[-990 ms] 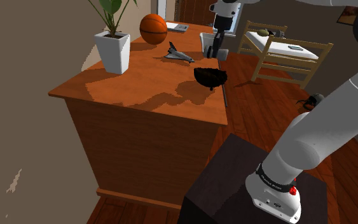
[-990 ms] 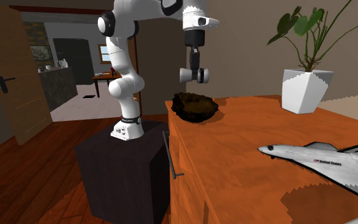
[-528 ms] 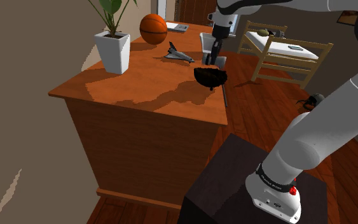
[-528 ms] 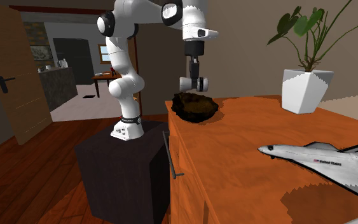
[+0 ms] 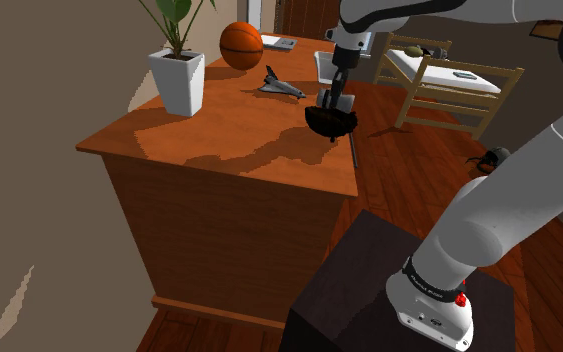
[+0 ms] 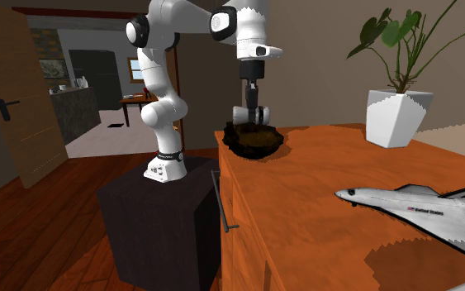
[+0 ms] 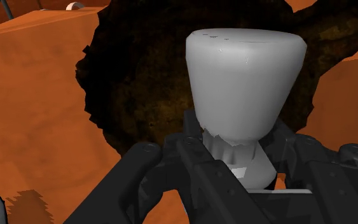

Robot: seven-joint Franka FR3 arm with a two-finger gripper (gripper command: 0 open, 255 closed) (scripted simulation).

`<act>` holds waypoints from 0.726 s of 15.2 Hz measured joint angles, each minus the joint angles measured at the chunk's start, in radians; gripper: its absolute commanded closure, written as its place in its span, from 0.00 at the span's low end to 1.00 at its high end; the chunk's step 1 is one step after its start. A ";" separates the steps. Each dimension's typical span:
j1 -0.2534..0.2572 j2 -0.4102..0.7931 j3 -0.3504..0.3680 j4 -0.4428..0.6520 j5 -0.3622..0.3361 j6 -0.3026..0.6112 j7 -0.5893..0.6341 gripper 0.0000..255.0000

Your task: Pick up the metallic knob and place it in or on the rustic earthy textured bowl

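The room has a reddish wooden floor (image 6: pixel 49 240) and a plain brown wall (image 5: pixel 39 120), with a wooden door (image 6: pixel 16 107) at the second exterior view's left. A big wooden dresser (image 5: pixel 209 140) with an orange-brown top is the work surface. The white arm (image 5: pixel 509 190) rises from its dark stand (image 5: pixel 369 280) beside the dresser and reaches over the near corner. Beyond the dresser in the shoulder view stands a pale wooden cot (image 5: pixel 449 80).

On the top, well apart from the arm, are a plant in a white pot (image 5: pixel 178 80), a basketball (image 5: pixel 240 45) and a toy space shuttle (image 6: pixel 420 211). The dark, rough bowl (image 6: pixel 255 140) sits near the edge closest to the stand.

The gripper (image 6: pixel 253 116) points straight down just above the inside of the bowl. Its fingers are clamped on the narrow stem of the pale grey knob (image 7: pixel 244 83), whose wide head faces the bowl's hollow.

Over the last second the gripper has come down from well above the bowl to its rim, carrying the knob. The bowl, shuttle and plant lie as before.
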 measured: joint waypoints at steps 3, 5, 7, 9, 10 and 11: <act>0.000 0.000 0.000 0.000 0.000 0.000 0.000 0.00; 0.000 0.000 0.000 0.000 0.000 0.000 0.000 0.00; 0.000 0.000 0.000 0.000 0.000 0.000 0.000 0.00; 0.000 0.001 -0.001 0.040 0.001 -0.037 -0.004 0.00; 0.001 0.002 0.001 0.071 0.002 -0.067 -0.005 0.00; 0.003 0.003 0.004 0.101 0.003 -0.096 -0.002 0.00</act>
